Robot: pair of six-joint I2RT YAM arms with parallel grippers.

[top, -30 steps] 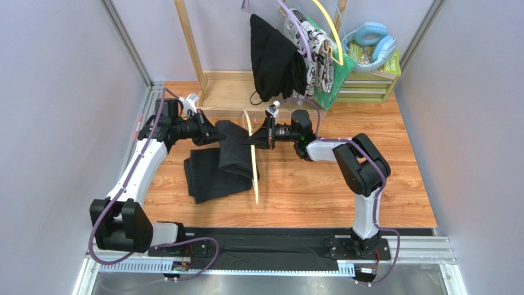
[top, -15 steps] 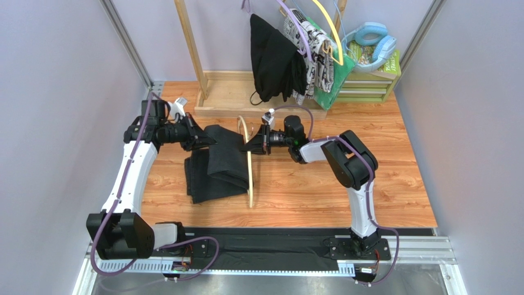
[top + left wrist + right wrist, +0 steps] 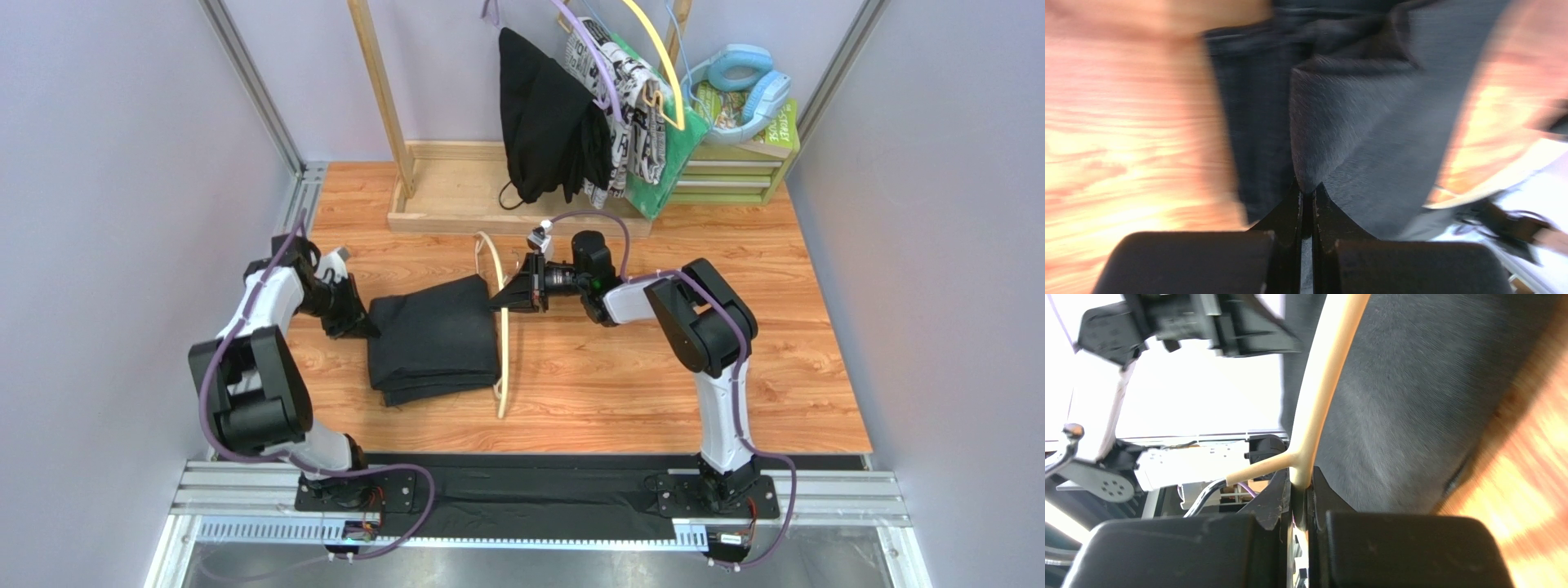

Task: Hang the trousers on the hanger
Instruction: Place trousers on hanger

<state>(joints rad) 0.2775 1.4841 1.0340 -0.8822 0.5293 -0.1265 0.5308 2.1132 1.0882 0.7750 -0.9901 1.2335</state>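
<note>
Pinching a fold of the trousers [image 3: 1364,116], the left gripper [image 3: 1306,197] was tightly closed, the cloth directly ahead of it. The right gripper [image 3: 1301,499] was clamped on the hanger [image 3: 1324,380], with the trousers just beyond. Drawing the cloth evenly over the bar, both grips firm, seemed best.

Beyond the left fingers [image 3: 1287,215], the trousers [image 3: 1352,110] are blurred. Past the right fingers [image 3: 1276,503], the hanger [image 3: 1321,386] runs off the top edge.
</note>
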